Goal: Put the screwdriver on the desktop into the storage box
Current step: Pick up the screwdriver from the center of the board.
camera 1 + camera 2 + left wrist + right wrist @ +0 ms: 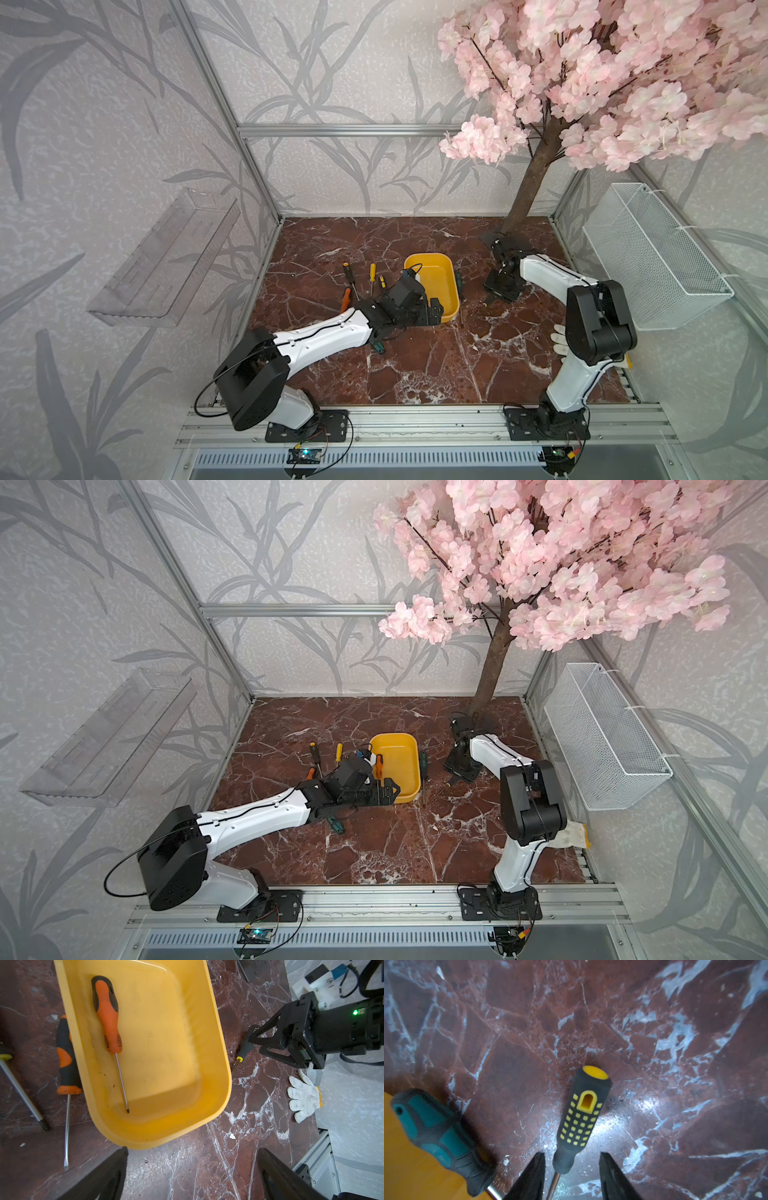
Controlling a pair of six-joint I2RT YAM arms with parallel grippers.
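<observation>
Centre right gripper (571,1154), jaws apart, astride neck of black rubber-handled yellow-dotted screwdriver (581,1118) flat on red-brown marble desktop (508,1032); pinch handle squarely, not shaft. Left gripper (192,1149) spread wide, empty.

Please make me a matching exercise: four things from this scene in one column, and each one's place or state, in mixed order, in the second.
1. teal-handled screwdriver, right wrist view
2. yellow-dotted black screwdriver
3. white glove
4. left end effector

A. at the desktop's edge
B. wide open, empty
C. between the open fingers of the right end effector
D. beside the storage box

Pairs: 1-D, 2-C, 3-A, 4-B
</observation>
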